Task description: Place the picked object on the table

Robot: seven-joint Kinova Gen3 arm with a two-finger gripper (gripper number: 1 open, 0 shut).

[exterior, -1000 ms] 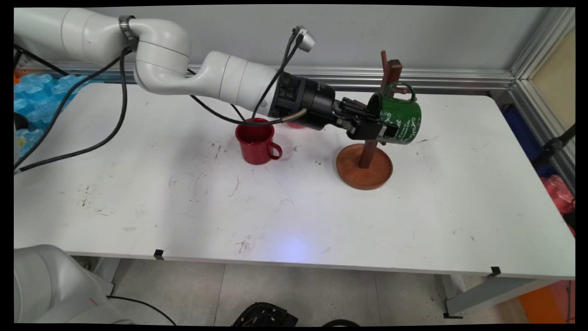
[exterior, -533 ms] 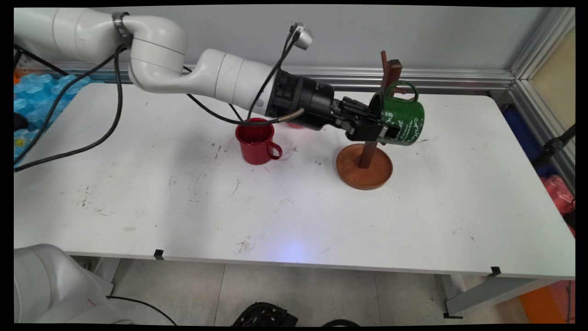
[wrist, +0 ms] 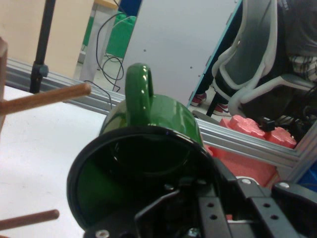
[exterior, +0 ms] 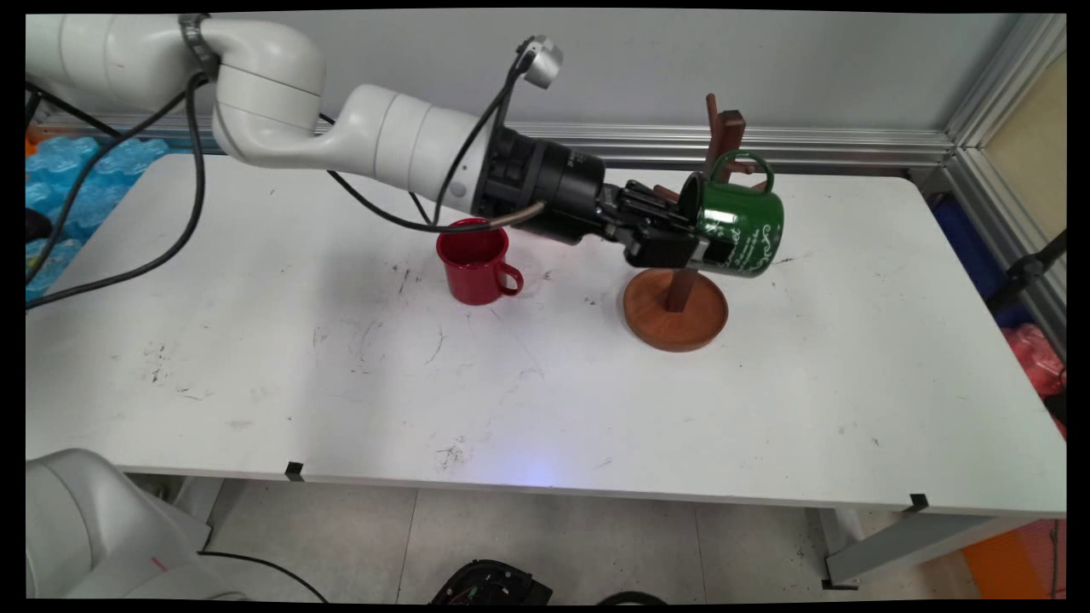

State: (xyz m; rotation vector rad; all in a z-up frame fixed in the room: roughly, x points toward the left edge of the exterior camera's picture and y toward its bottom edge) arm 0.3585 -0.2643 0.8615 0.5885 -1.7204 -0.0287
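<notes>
red mug [exterior: 473, 269] stands upright on the tabletop [exterior: 341, 375], handle at 3 o'clock, just below the arm's black wrist. gripper [exterior: 681, 243] reaches in from 9 o'clock, jaws clenched on the rim of the green mug [exterior: 737, 226], one finger inside the mouth. green mug held on its side in the air, mouth toward the gripper, handle [wrist: 138, 89] up at 12 o'clock, beside a peg [wrist: 44, 98] of the wooden mug tree [exterior: 677, 294]. tree's round base sits on the tabletop at 6 o'clock below the mug, its post right behind it. white script and scrollwork on the mug, unreadable.
</notes>
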